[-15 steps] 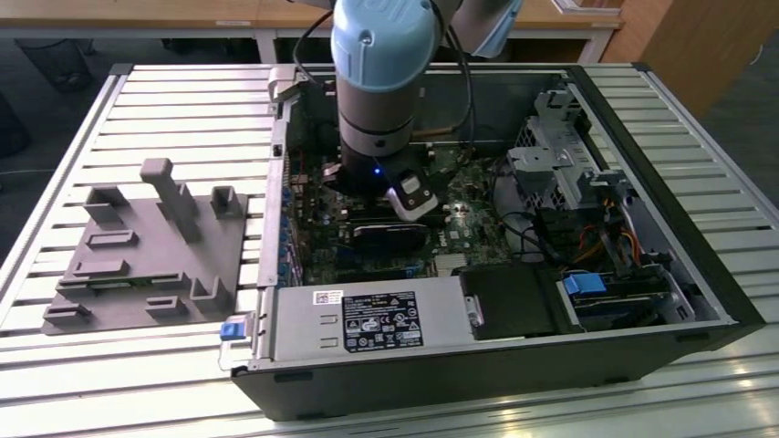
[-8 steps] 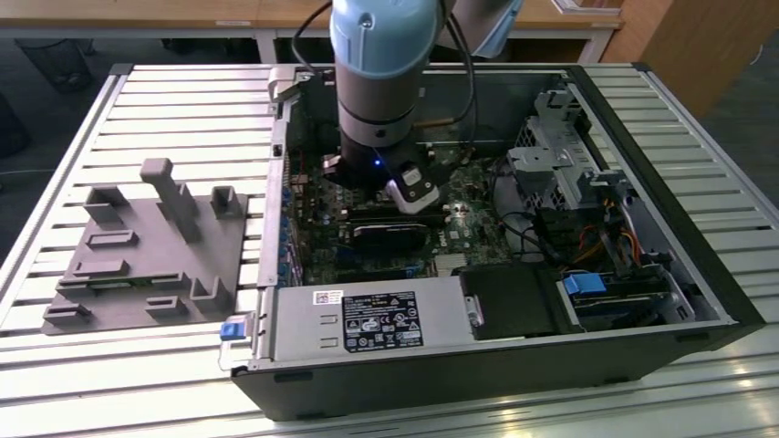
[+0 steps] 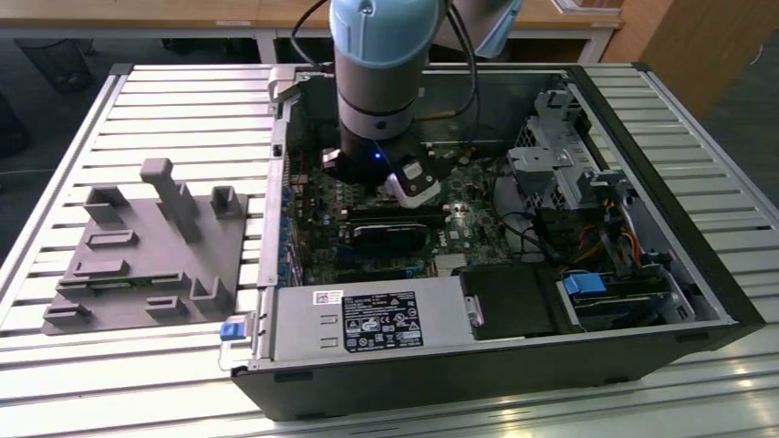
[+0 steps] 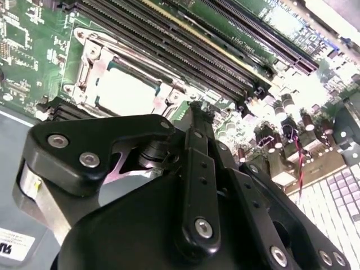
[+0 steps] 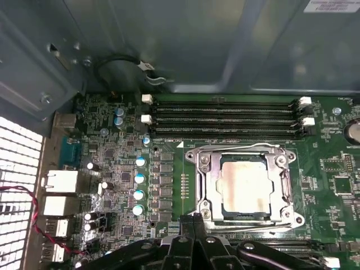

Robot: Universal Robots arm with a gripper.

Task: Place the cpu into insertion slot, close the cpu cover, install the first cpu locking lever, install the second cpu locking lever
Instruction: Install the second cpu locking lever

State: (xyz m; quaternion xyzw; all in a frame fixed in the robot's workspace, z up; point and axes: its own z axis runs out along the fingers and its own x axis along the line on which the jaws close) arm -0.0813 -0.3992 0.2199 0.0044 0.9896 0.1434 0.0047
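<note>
An open computer case (image 3: 512, 301) is lying on its side on a bench (image 3: 171, 109) of pale slatted metal, and a grey moulded holder (image 3: 146, 246) with upright pegs is sitting on the slats towards the exterior view's left, well apart from the case. Wooden furniture is standing behind the bench, over a dark floor. The arm (image 3: 379, 82) is reaching down from above into the case, and its hand (image 5: 194, 222) is hanging just beside the insertion slot (image 5: 243, 188) on the green circuit board (image 5: 163, 129). In both wrist views the black fingers (image 4: 198, 140) are lying pressed together, with nothing showing between them. The cpu (image 5: 246, 185) is sitting flat inside the slot, its dull silver top face showing through the square cut-out of the cpu cover (image 5: 209, 183), which is lying down over the socket frame. Long black memory slots (image 5: 225, 118) are running alongside the socket, between it and the grey case wall. Whether the locking levers are latched cannot be told from these views.
</note>
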